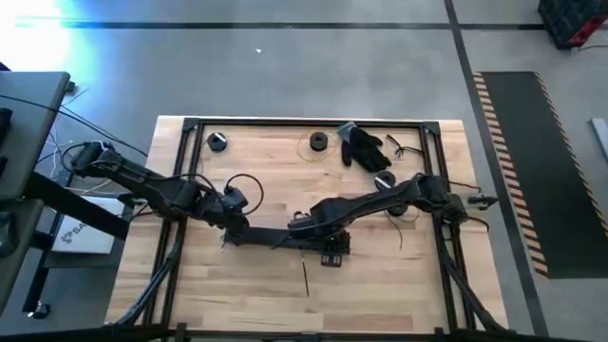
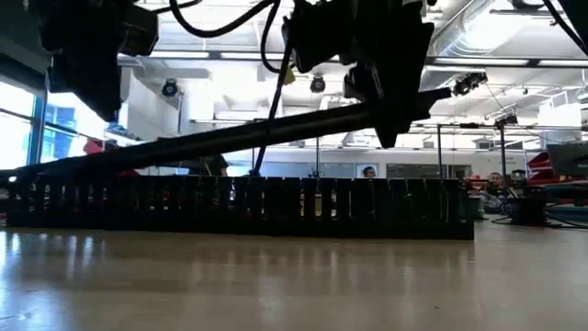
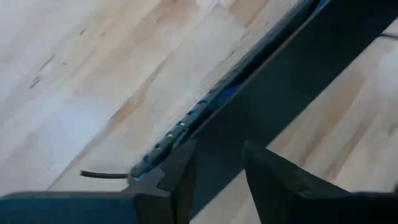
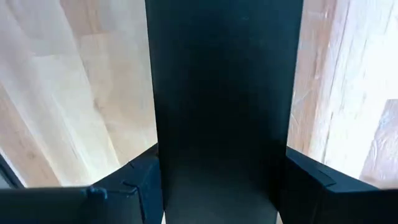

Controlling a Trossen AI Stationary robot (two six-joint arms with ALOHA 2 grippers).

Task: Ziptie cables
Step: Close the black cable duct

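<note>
A black slotted duct (image 2: 239, 207) lies along the table. Above it slants a long flat black bar (image 2: 230, 138), low at the left and high at the right. My right gripper (image 4: 224, 186) is shut on the bar near mid-table (image 1: 309, 226). My left gripper (image 3: 217, 186) stands over the bar's left end (image 1: 235, 225), its fingers a little apart. Blue and yellow cables (image 3: 186, 121) show along the bar's edge. The ziptie (image 1: 305, 275), a thin dark strip, hangs in the air in front of the bar. My right gripper pinches the flat bar across its width (image 4: 224, 124), one finger (image 4: 140, 183) on each long edge. The fingers come from above and lie across the bar. That end is lifted clear of the duct; the bar's left end stays low. My left gripper: I cannot tell whether its fingers (image 3: 180, 180) touch the bar.
A black glove (image 1: 366, 144) and two small dark rolls (image 1: 217, 142) (image 1: 317, 142) lie at the far edge. A black frame (image 1: 446, 247) borders the wooden table. Loose thin wires (image 1: 408, 214) lie by the right arm. Bare wood spreads along the front.
</note>
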